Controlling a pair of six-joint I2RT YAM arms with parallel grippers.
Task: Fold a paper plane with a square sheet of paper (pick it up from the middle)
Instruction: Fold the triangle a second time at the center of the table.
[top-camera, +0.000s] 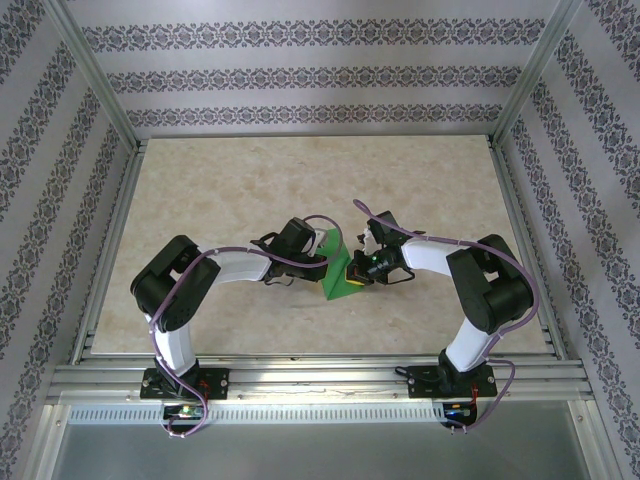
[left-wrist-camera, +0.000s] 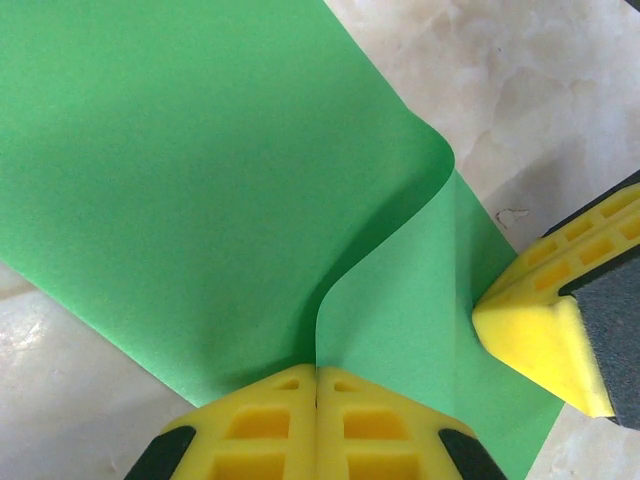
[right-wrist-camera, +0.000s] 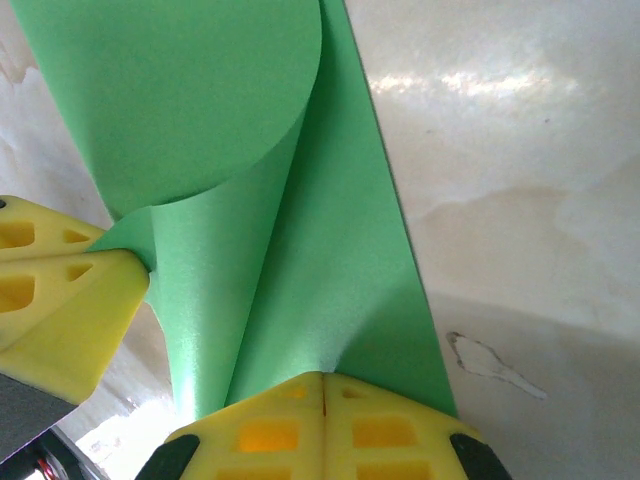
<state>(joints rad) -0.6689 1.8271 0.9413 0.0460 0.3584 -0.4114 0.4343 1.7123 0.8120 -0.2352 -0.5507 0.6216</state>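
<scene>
Tabletop (top-camera: 250, 190) beige marble, square sheet of paper (top-camera: 335, 272) mid-table; striped floral wallpaper (top-camera: 300, 70) around.

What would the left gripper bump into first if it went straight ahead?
The green paper: the left gripper is shut on its edge, and the curled sheet lies straight ahead. The right gripper sits off to one side, probably clear, though depth is unclear.

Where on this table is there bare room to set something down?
The far half of the table, up to the back wall, is bare. So is a narrower strip along the near edge, between the left arm and right arm. Crowded: the centre, where the left gripper pinches the paper and the right gripper presses on it.
</scene>
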